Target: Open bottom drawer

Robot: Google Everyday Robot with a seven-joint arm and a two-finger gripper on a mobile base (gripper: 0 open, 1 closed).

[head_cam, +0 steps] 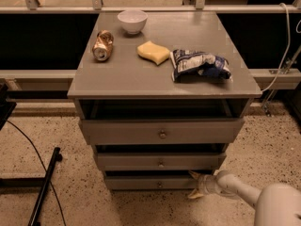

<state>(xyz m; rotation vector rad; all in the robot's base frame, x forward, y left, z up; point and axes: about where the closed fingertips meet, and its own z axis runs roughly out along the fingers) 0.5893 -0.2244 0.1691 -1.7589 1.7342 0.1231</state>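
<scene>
A grey cabinet holds three drawers, all pulled out a little. The bottom drawer (150, 182) has the slimmest front and a small round knob (159, 184) at its centre. My gripper (195, 185) comes in from the lower right on a white arm (244, 192). Its pale fingers (194, 175) are spread, one above and one below, at the right end of the bottom drawer's front. It holds nothing. The knob is well left of the gripper.
Above are the mid drawer (160, 161) and the tall top drawer (162, 132). On the cabinet top (117, 74) lie a white bowl (132, 21), a tipped can (103, 45), a yellow sponge (153, 52) and a chip bag (200, 65). A black stand leg (44, 187) lies on the speckled floor at left.
</scene>
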